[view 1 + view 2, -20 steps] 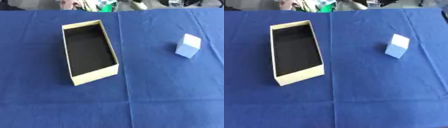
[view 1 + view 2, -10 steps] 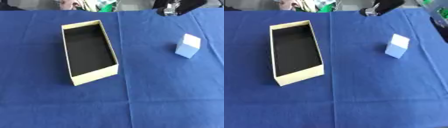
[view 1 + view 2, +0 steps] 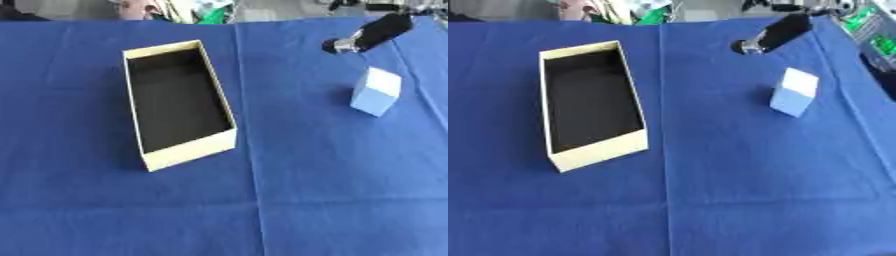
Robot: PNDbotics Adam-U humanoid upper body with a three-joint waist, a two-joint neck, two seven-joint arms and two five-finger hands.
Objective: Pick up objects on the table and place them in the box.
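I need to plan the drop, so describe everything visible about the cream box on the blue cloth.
The box is a long, narrow, open-topped rectangular tray with thin cream walls, cardboard by the look of it, and a dark, near-black interior. Nothing lies inside it. It sits flat on the blue tablecloth, left of the centre crease, turned slightly so its near short end points toward the robot's right. Nothing touches it apart from the cloth; the small white block stands well off to its right.

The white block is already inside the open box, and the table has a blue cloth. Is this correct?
Not quite. The white block is not inside the open box; it stands on the blue cloth to the box's right, well apart from it, as the left eye view shows. The box holds nothing. The cloth is blue, as you say.
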